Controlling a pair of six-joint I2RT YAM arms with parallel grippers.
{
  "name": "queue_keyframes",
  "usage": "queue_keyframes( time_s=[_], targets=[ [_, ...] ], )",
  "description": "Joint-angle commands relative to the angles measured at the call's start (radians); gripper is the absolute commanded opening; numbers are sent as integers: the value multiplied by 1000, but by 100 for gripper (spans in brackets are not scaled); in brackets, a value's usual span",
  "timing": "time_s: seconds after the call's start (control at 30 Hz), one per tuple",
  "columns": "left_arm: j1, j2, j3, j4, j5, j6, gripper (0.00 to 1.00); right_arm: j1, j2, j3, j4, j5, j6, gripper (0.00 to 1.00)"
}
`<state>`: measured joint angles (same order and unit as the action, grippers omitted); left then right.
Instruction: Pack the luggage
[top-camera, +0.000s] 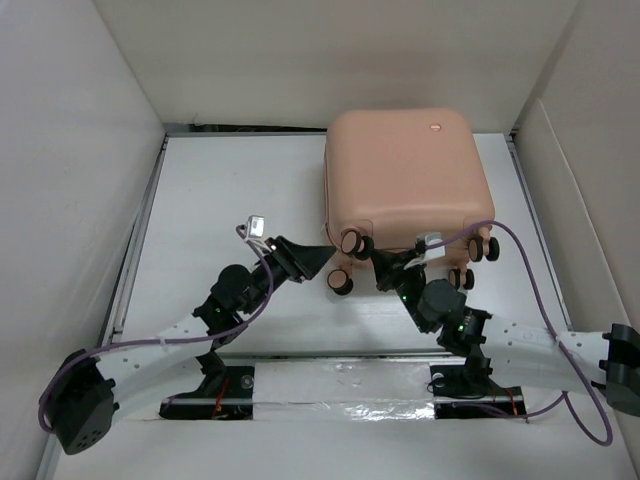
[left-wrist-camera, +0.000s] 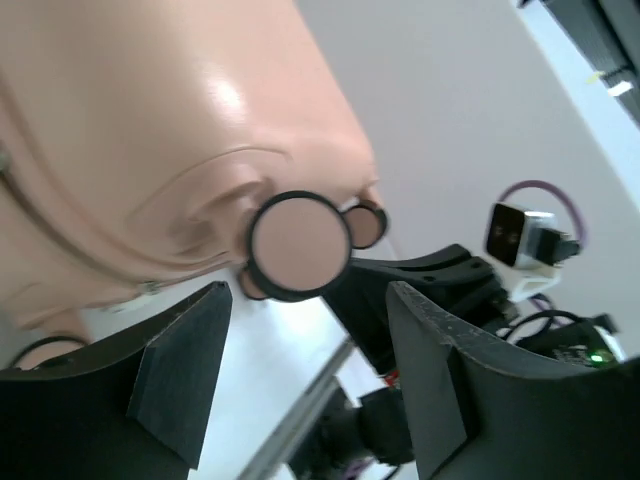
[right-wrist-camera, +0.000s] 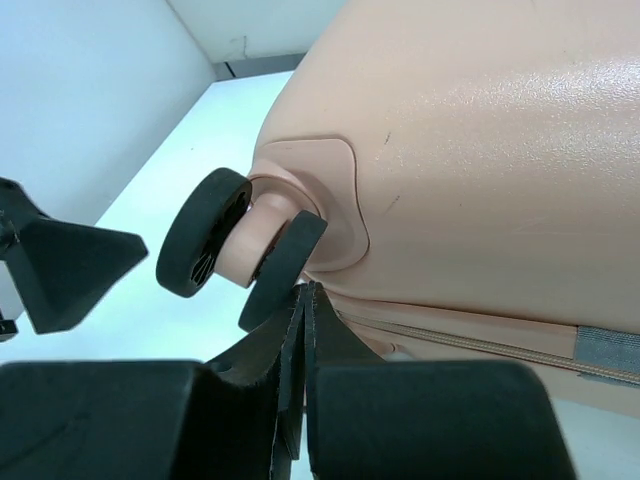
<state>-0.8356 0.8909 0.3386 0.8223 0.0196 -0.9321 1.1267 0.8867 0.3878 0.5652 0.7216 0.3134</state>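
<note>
Top external | white table (top-camera: 230, 190), white walls (top-camera: 60, 150) | salmon luggage (top-camera: 405, 170) closed, casters (top-camera: 352, 242) just ahead of left pincer (top-camera: 322, 258), spread, and right pincer (top-camera: 385, 272), fingers together.

I work in a lab test cell: a white table (top-camera: 230, 180) boxed in by plain white panels (top-camera: 60, 150), my arm bases (top-camera: 215, 385) bolted along its near edge.

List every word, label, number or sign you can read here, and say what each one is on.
No text can be read in any view.
The suitcase has a round mark on its shell, too small to read.
The wheel is plain, with no print.
</note>
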Motion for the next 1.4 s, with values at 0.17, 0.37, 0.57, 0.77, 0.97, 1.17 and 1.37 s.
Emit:
queue_keyframes(
  time_s=[0.17,0.37,0.57,0.77,0.97,1.17,1.37],
  targets=[
    [3,69,-6,-85,-67,125,59,-1,27,19,39,-25,12,11],
    [3,215,97,-25,26,133,54,-1,49,55,2,-59,-13,23],
    [3,224,119,-18,34,136,48,-10,115,86,-31,-76,-11,33],
    [3,200,40,-104,-44,141,20,-10,133,82,-11,-79,-4,33],
    [3,250,48,-68,-26,160,18,-10,124,79,-25,-90,1,40],
    [-36,263,96,-113,-50,188,18,-10,149,85,-36,-90,4,47],
    [-45,301,66,-95,-63,199,16,-10,158,71,-41,-94,26,48]
  ],
)
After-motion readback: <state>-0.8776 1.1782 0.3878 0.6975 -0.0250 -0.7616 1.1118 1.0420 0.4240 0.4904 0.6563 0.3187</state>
